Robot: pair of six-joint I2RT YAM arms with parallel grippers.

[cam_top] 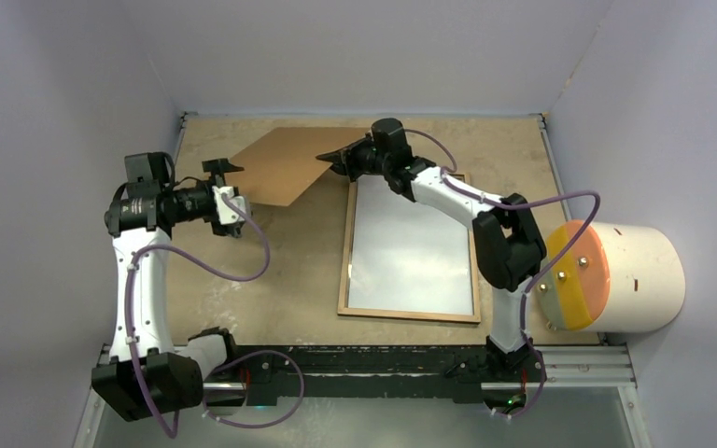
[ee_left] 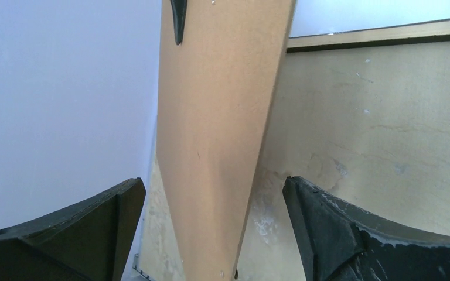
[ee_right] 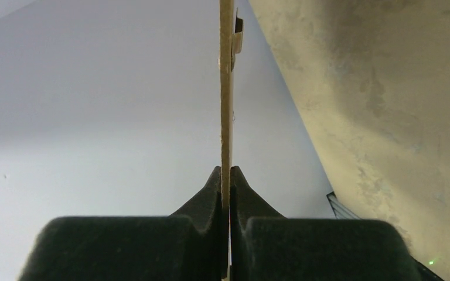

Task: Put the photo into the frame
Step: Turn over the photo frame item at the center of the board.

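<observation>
The large rectangular picture frame with a narrow light-wood rim (cam_top: 409, 316) lies back-up on the beige tabletop (cam_top: 289, 271). The thin rectangular photo (cam_top: 411, 247) sits inside that rim with its plain white face up, so the step in hand appears to be handling the flat plain brown backing board (cam_top: 285, 166), which is raised beyond the frame's far left corner. The right end effector (cam_top: 336, 161) is clamped on the board's right corner; its wrist view shows the fingers (ee_right: 211, 193) pressed together with the panel edge-on between them. The left end effector (cam_top: 236, 198) is spread wide, with the board's opposite corner lying between its fingers. I cannot tell whether either finger touches it. To do this well, the left side should probably close only once the corner is deep between its fingers, so the panel does not swing about a single pinch. Both arms could then carry it level over the frame, square its edges to the rim and lower it flat, so that it neither drags nor shifts the photo. The printed face and the pane are turned down and unseen. The right arm covers the frame's far right corner, so how the photo sits there is unknown. A small tab high on the board in the right wrist view is too small to identify.
</observation>
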